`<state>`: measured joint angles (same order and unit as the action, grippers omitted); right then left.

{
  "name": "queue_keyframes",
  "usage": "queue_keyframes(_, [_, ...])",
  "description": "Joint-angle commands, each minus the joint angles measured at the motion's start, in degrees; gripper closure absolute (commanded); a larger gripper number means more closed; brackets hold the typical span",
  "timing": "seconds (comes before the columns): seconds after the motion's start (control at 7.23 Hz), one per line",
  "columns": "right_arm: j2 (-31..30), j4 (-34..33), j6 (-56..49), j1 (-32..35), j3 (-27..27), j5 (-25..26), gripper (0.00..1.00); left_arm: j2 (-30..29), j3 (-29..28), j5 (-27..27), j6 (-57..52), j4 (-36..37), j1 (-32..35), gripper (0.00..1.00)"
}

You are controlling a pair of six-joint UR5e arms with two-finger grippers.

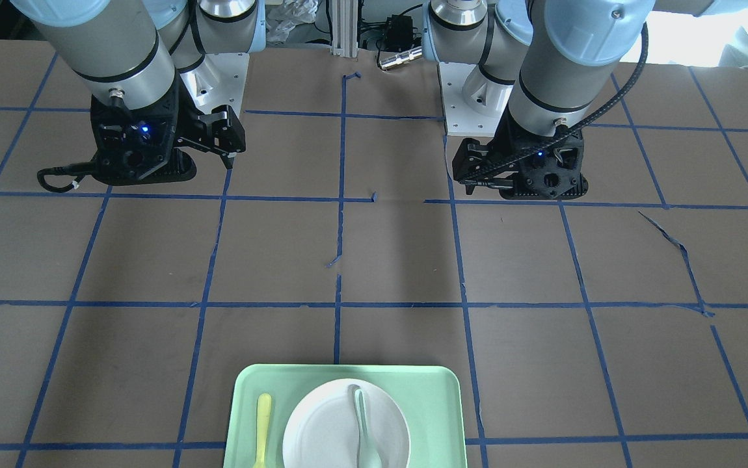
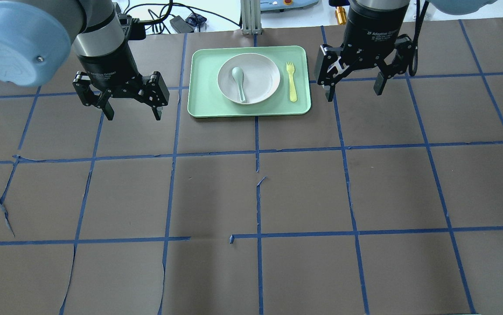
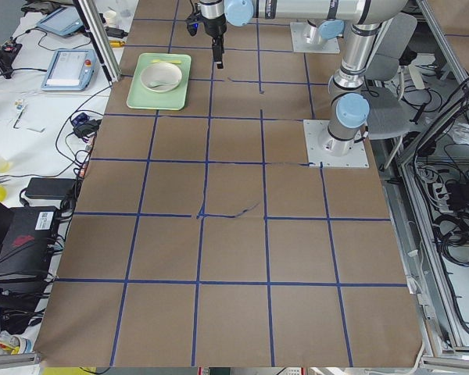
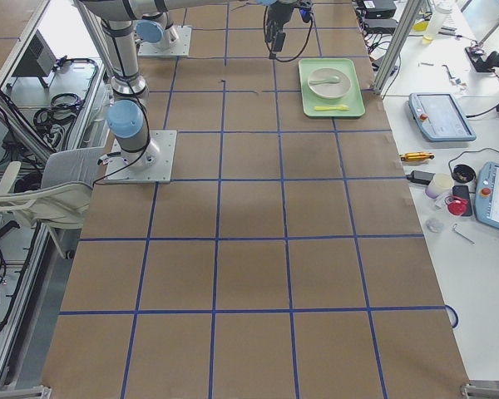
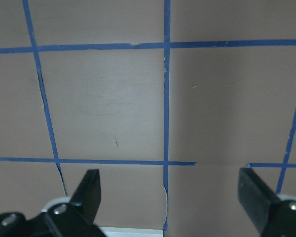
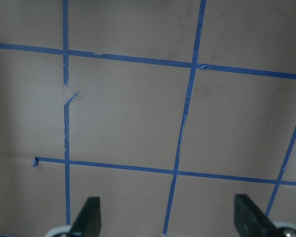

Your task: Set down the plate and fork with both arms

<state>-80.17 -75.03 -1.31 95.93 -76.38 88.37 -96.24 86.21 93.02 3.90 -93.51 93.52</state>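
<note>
The white plate [image 2: 262, 76] lies in the mint-green tray [image 2: 203, 107] at the table's far middle, with a grey-green spoon [image 2: 239, 83] lying in it. The pale-yellow fork [image 2: 292, 81] lies in the tray to the right of the plate, tines pointing away from the robot. My left gripper [image 2: 133, 114] hangs open and empty above the table, left of the tray. My right gripper [image 2: 354, 92] hangs open and empty, right of the tray. Both wrist views show only taped table between spread fingers [image 5: 91, 185] [image 6: 91, 212]. The front view shows the plate [image 1: 322, 429] and fork [image 1: 263, 416] too.
The brown table is crossed by blue tape lines [image 2: 258, 153], torn in places. An aluminium post [image 2: 250, 17], cables and control devices stand beyond the far edge. Both arm bases sit at the robot's side of the table [image 1: 471, 110].
</note>
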Motion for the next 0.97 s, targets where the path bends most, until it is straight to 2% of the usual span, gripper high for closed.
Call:
queue_keyframes(0.0, [0.19, -0.11, -2.90, -0.30, -2.53, -0.74, 0.56, 0.09, -2.00, -0.47, 1.36, -0.68, 0.00, 0.00])
queue_keyframes(0.14, [0.27, -0.64, -3.69, -0.39, -2.63, 0.04, 0.10, 0.53, -2.79, -0.73, 4.15, -0.71, 0.17, 0.00])
queue_keyframes(0.28, [0.27, -1.60, -4.83, -0.39, -2.55, 0.40, 0.00, 0.01, -3.15, -0.91, 5.57, -0.45, 0.26, 0.00])
queue_keyframes(0.83, [-1.39, -1.87, -4.23, -0.92, -1.49, 0.58, 0.00, -0.88, -2.36, -0.73, 6.99, 0.69, 5.35, 0.00])
